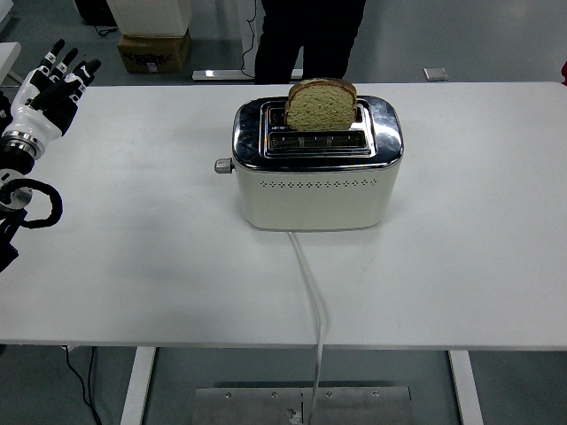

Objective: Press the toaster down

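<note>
A cream toaster (314, 190) with a chrome top stands in the middle of the white table (133, 266). A slice of brown bread (321, 104) sticks up out of its far slot. The grey lever knob (222, 165) juts from the toaster's left end, in its raised position. My left hand (55, 84) hovers at the far left edge of the table, fingers extended and relaxed, holding nothing, well apart from the lever. My right hand does not show.
The toaster's white cord (313, 292) runs from its front over the table's near edge. A person in dark clothes (306, 35) stands behind the table. A cardboard box (155, 50) lies on the floor beyond.
</note>
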